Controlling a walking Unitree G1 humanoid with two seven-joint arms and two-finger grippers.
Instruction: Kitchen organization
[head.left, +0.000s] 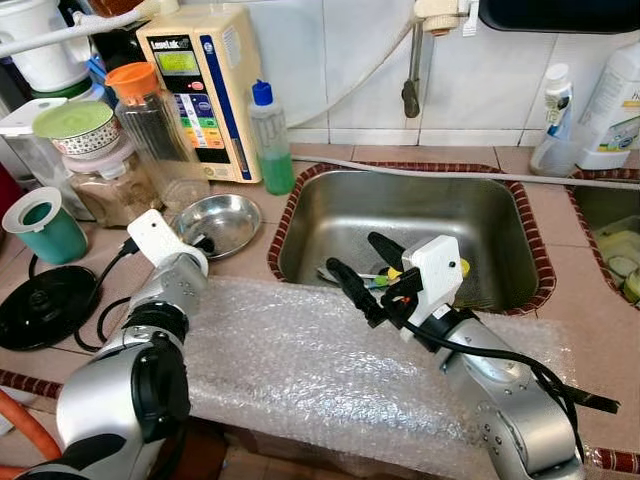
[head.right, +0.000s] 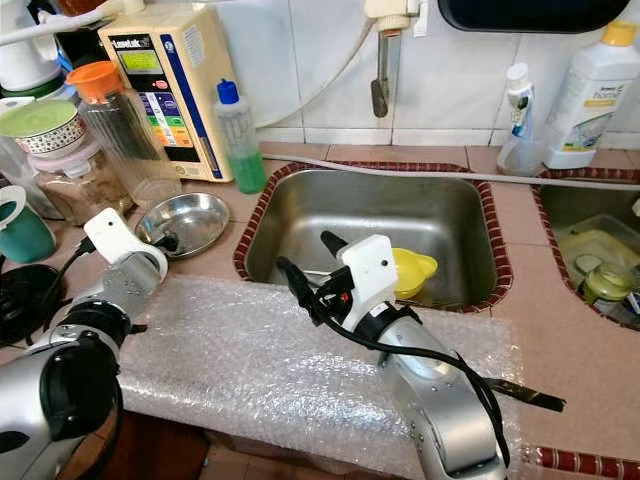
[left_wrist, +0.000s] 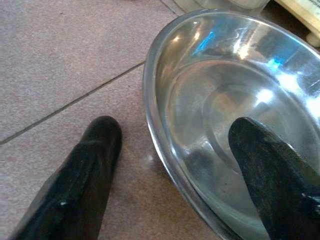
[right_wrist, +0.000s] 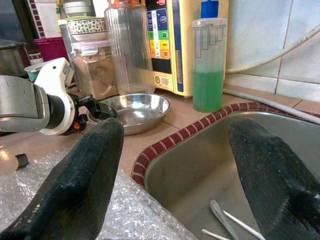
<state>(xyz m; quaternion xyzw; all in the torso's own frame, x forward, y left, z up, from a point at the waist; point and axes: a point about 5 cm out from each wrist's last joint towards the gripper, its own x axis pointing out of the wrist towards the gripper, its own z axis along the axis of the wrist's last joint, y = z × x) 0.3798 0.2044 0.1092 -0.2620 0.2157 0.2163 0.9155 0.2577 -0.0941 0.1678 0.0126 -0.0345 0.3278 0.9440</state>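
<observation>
Tiled counter w/ sink; left gripper spread astride steel bowl rim, right gripper spread.

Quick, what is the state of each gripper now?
Left gripper: open, fingers straddling the rim of the steel bowl, not closed on it.
Right gripper: open, holding nothing, over the sink edge.

White tiled wall behind a pinkish tiled counter.

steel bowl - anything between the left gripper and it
Nothing visible. The left gripper is open and already straddles the steel bowl's near rim on the counter: one finger inside the bowl, the other outside on the tile.
</observation>
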